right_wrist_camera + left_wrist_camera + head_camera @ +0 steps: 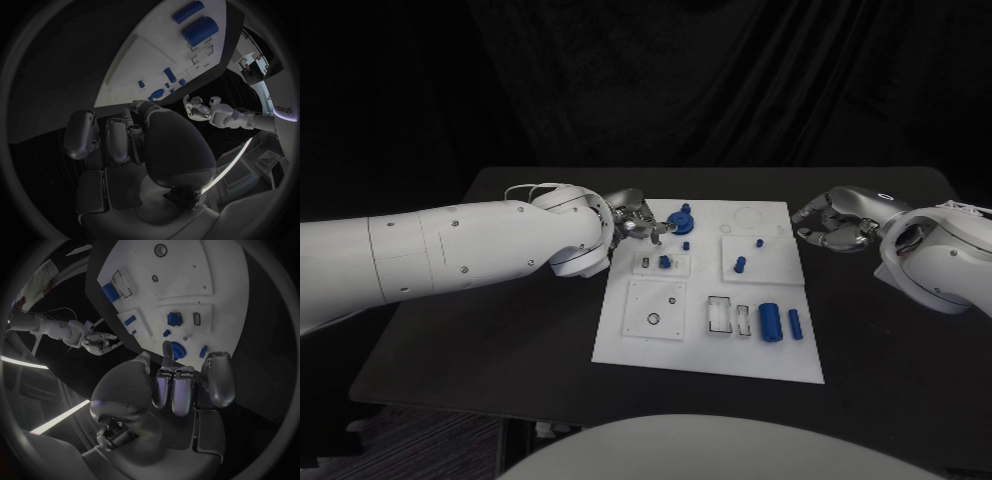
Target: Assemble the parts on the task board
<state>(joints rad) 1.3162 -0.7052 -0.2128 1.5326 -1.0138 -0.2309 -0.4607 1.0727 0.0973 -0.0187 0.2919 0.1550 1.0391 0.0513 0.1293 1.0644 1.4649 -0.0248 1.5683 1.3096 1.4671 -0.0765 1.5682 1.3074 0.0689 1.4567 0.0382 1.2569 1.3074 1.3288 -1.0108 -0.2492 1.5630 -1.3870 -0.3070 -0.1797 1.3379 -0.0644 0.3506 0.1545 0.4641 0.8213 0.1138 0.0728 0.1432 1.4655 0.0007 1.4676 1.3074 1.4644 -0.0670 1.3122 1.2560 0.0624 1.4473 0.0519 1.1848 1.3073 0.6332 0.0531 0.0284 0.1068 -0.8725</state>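
The white task board (678, 345) lies in the middle of the black table. A blue round part (682, 220) stands at its far edge. My left hand (639, 222) hovers at the board's far left corner with its fingers curled in. One fingertip (167, 347) only overlaps the blue round part (180, 351) in the left wrist view, which is not between thumb and finger. My right hand (828, 226) hangs off the board's far right edge, holding nothing, its fingers loosely bent and apart; it shows small as the right hand (99, 342) in the left wrist view. Two blue cylinders (782, 323) lie at the board's near right.
Small blue pegs (740, 265) and a small blue block (665, 262) stand in the board's middle squares. A rectangular slot (720, 314) and a round hole (655, 319) sit in the near part. Bare black table (488, 330) stretches left of the board.
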